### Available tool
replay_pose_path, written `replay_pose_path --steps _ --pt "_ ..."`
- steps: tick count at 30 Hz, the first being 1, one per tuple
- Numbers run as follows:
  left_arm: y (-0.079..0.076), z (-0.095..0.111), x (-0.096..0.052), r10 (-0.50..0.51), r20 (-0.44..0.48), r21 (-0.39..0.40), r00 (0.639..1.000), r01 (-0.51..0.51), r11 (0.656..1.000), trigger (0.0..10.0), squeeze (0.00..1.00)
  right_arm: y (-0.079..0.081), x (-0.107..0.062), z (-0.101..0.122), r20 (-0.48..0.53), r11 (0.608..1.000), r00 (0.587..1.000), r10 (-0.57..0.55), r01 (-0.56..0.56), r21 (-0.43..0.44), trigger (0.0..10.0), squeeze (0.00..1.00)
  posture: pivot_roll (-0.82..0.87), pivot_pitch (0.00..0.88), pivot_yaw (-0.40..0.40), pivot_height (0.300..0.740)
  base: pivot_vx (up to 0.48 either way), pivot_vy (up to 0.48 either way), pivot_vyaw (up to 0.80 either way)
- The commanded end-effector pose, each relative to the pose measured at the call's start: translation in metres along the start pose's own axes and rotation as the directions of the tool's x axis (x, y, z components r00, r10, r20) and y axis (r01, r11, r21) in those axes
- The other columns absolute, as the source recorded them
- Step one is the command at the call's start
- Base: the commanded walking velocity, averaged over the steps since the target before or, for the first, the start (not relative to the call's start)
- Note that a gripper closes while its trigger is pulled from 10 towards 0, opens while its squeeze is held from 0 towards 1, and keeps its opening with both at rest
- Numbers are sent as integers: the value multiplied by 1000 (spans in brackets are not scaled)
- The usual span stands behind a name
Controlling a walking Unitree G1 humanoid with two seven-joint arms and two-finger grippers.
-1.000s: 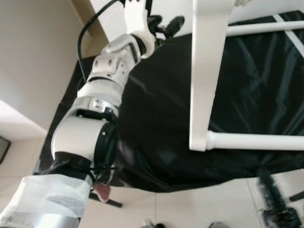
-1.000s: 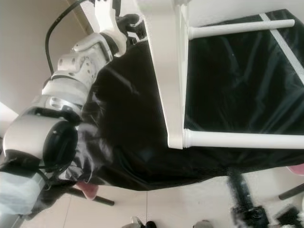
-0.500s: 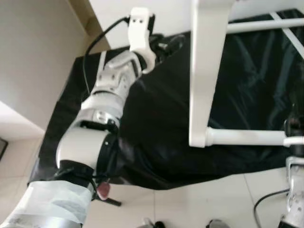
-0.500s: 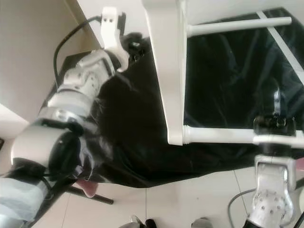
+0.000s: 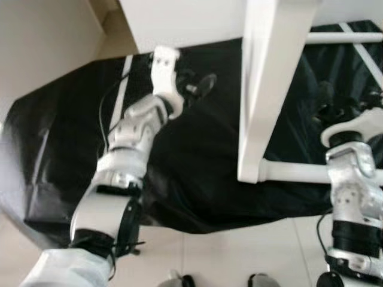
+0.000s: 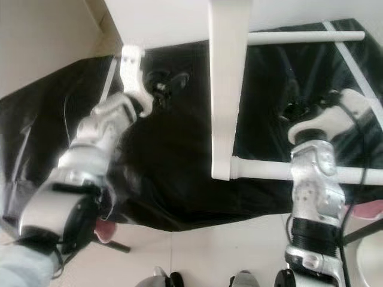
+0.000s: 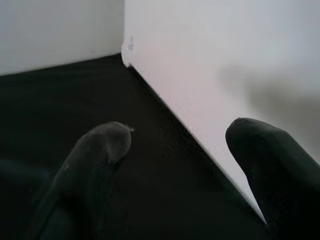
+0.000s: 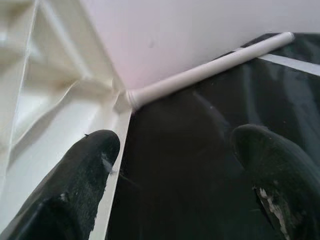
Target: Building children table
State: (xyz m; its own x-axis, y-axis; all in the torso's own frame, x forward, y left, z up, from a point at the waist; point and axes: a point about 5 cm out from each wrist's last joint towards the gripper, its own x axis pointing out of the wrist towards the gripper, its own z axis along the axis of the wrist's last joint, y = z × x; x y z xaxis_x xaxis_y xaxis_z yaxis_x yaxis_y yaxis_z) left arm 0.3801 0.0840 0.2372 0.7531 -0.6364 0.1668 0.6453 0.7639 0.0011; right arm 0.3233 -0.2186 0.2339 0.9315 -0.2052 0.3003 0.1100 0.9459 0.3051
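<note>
The white children's table lies on its side on a black sheet (image 5: 197, 167). Its flat top panel (image 5: 191, 24) stands on edge in the middle and runs toward me; a white wall stands at the back. Two thin white legs stick out from the panel: a near leg (image 5: 293, 172) and a far leg (image 5: 344, 37). My left gripper (image 5: 200, 86) is open left of the top panel; in the left wrist view its fingers (image 7: 95, 155) frame the panel's edge (image 7: 200, 75). My right gripper (image 5: 335, 101) is open beyond the near leg, right of the top panel, with the far leg (image 8: 210, 70) ahead of it.
The black sheet covers a raised surface whose front edge (image 6: 179, 224) drops to a pale tiled floor (image 6: 203, 257). A pink object (image 6: 105, 230) on dark legs sits under that edge at the left. A white stripe (image 5: 365, 54) crosses the sheet at right. A beige wall (image 5: 42, 42) stands left.
My right arm has risen from below into view and its gripper now hangs past the near leg. My left gripper has drawn back toward me from the back wall. The camera has shifted.
</note>
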Motion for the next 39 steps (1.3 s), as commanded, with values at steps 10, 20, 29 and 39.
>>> replay_pose_path --steps 10,20,29,39 --pt "-20 -42 -31 41 -50 51 998 -39 998 10000 0 26 9 -21 -41 997 998 43 -45 -58 10000 0 -14 57 -5 740 0 0 0" --pt "-30 -53 -42 162 -74 62 984 -157 986 10000 0 49 12 -58 -122 987 985 123 -135 -91 10000 0 20 42 -34 740 0 0 0" --pt "-28 -54 -51 170 -82 75 982 -164 984 10000 0 21 0 -68 -110 986 993 -38 20 -166 10000 0 24 41 -42 740 0 0 0" --pt "-44 -54 -74 32 -62 27 998 -30 999 10000 0 -8 -51 -67 -27 967 988 -153 144 -211 10000 0 11 49 -36 740 0 0 0"
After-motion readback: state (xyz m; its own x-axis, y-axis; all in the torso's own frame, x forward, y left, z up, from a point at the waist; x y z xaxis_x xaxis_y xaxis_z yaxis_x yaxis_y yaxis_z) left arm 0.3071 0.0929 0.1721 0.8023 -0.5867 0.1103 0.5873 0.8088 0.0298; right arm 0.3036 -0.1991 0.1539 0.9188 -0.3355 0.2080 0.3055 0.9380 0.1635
